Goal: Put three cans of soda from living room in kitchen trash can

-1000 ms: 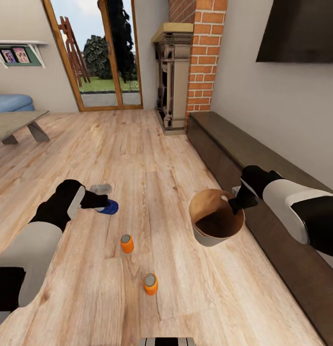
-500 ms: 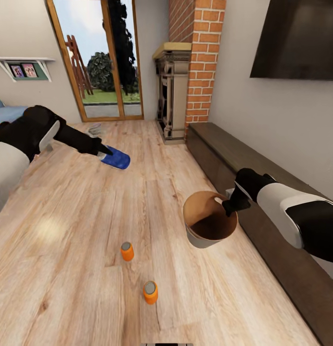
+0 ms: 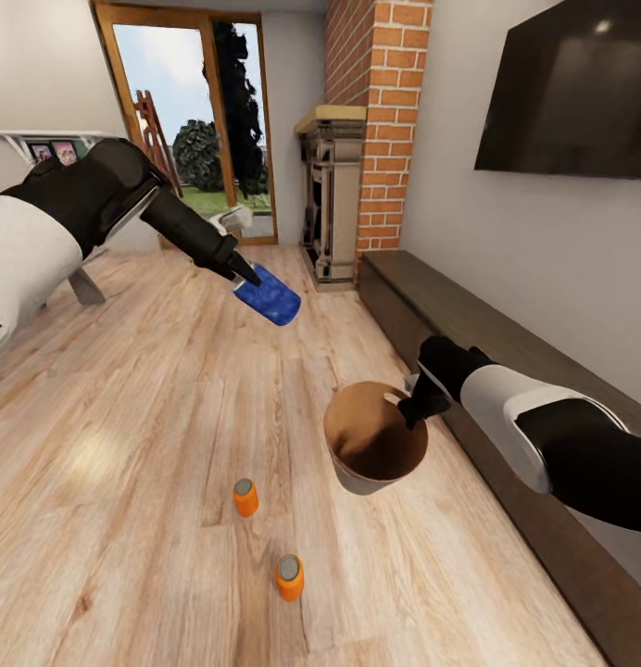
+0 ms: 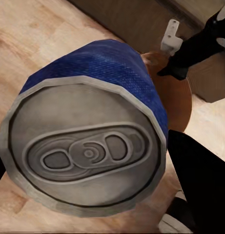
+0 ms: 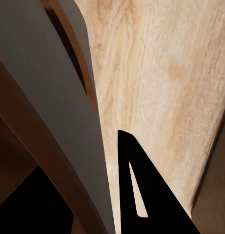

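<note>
The blue can is in the air, held tilted by the left gripper, which pinches it near its grey top. It hangs above the floor, up and to the left of the bin, not yet over the opening. The right gripper is closed on the rim of the bin and holds it off the floor, with the mouth tipped toward the can.

To do this step well, I think the left arm should bring the can over the middle of the brown opening and lower it before letting go, so it does not hit the rim or the right gripper. The bin should be kept steady.

Two orange cans stand on the floor, one nearer the bin and one closer to the robot, both well apart from the bin. The low cabinet runs just beside the right arm, so there is little room on that side; the floor to the left is open.
</note>
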Motion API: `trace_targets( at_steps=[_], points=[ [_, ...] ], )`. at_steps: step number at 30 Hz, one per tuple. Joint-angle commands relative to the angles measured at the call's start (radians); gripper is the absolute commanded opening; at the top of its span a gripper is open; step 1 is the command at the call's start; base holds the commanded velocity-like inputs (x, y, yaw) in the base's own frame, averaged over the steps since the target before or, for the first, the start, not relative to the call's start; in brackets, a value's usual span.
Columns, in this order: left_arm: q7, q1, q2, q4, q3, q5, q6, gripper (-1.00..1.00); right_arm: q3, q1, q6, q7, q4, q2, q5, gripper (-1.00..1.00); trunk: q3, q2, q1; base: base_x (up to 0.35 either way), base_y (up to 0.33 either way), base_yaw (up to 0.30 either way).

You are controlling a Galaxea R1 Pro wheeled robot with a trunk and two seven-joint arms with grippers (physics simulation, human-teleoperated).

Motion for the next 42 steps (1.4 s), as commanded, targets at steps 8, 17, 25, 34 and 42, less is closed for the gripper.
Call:
trace_targets(
  at_steps=[8, 17, 25, 34, 42],
  points=[
    [-0.109, 0.000, -0.079, -0.006, -0.093, -0.002, 0.000, -1.00, -0.014, 0.008, 0.002, -0.002, -0.002, 0.021, -0.008, -1.00, 0.006, 0.014, -0.008, 0.000, 0.000, 0.000],
    [-0.109, 0.005, -0.092, -0.062, -0.216, 0.000, 0.000, -1.00, -0.019, 0.008, 0.002, -0.002, -0.020, 0.018, -0.009, -1.00, 0.006, 0.014, -0.008, 0.000, 0.000, 0.000],
    [-0.109, 0.060, -0.160, -0.119, -0.223, -0.001, 0.000, -1.00, -0.015, 0.009, 0.002, -0.002, -0.026, 0.029, -0.011, -1.00, 0.006, 0.014, -0.008, 0.000, 0.000, 0.000],
    [-0.109, 0.155, -0.214, -0.121, -0.224, -0.006, 0.000, -1.00, -0.013, 0.009, 0.002, -0.003, -0.045, 0.050, -0.011, -1.00, 0.006, 0.014, -0.008, 0.000, 0.000, 0.000],
    [-0.109, 0.286, -0.227, -0.122, -0.223, -0.128, 0.000, -1.00, -0.013, 0.009, 0.002, -0.003, -0.048, 0.076, -0.012, -1.00, 0.006, 0.014, -0.008, 0.000, 0.000, 0.000]
  ],
)
